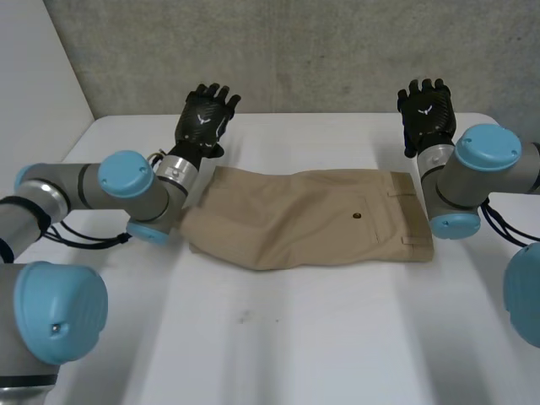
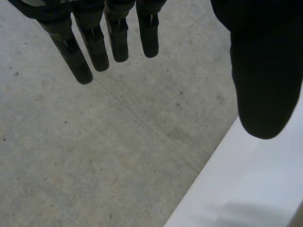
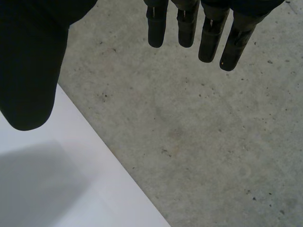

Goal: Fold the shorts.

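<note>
One pair of tan shorts (image 1: 312, 219), lying flat across the middle of the head view on the white table (image 1: 278, 337). The waistband end is on the right side of the frame and the leg end is on the left. It looks to me like it's doubled over lengthwise already, but I can't be sure from here. There's one small dark button (image 1: 357, 215) on the top face.

Neither hand is on the cloth. The left hand (image 1: 205, 118) is up in the upper left of the frame and the right hand (image 1: 426, 114) in the upper right, both close to the shorts in the picture. In each wrist view the fingers (image 2: 78, 61) are straight and spread from the thumb, with nothing in them, and past the fingertips there's just the grey wall (image 1: 321, 51) and the table's edge.

What could go wrong, I reckon:
- The left arm (image 1: 160, 190) sits right against the leg end in the picture (can't tell if it's touching), so swinging that arm down could drag or bunch the cloth.
- Pinching just the top layer would peel the layers apart instead of folding them.
- Two hands lifting unevenly would skew the fold.

Count: one pair of shorts, one button, two hands, one table.
</note>
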You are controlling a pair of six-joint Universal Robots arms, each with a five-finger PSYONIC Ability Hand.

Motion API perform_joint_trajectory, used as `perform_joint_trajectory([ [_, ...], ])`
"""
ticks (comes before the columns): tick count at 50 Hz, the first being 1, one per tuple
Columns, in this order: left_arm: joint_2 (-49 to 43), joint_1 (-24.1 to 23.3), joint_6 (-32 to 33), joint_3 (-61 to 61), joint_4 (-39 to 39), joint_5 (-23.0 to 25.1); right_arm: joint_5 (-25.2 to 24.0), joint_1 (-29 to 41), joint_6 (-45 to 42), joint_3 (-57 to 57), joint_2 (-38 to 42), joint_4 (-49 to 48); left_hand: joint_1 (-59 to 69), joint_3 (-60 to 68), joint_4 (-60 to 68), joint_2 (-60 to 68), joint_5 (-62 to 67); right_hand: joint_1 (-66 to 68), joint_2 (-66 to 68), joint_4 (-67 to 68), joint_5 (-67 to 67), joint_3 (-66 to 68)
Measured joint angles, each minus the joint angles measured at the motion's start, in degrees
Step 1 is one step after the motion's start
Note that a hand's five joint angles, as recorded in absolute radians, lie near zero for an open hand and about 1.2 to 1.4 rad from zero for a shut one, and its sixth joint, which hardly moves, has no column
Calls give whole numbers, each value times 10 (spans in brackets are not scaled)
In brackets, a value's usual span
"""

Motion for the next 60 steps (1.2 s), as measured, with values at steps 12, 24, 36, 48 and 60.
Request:
perform_joint_trajectory([
  [12, 197, -1, -13, -219, -6, -35, -3, -2, 16, 198, -218, 80, -2, -1, -3, -1, -5, 0, 1, 0, 0, 1],
  [24, 384, -3, -92, -438, -57, -64, -9, -4, 57, 386, -362, 187, -6, -10, -17, -15, -24, 125, 160, 152, 141, 162],
  [36, 492, -10, -146, -617, -100, -64, -70, -28, 137, 480, -367, 226, -14, -20, -25, -23, -34, 162, 204, 195, 185, 207],
  [48, 516, -10, -145, -690, -96, -64, -86, -40, 129, 481, -282, 146, -32, -36, -45, -45, -55, 199, 250, 237, 226, 249],
  [60, 518, -10, -145, -695, -96, -65, -58, -78, 117, 467, -269, 86, -32, -37, -46, -45, -55, 411, 549, 547, 493, 538],
])
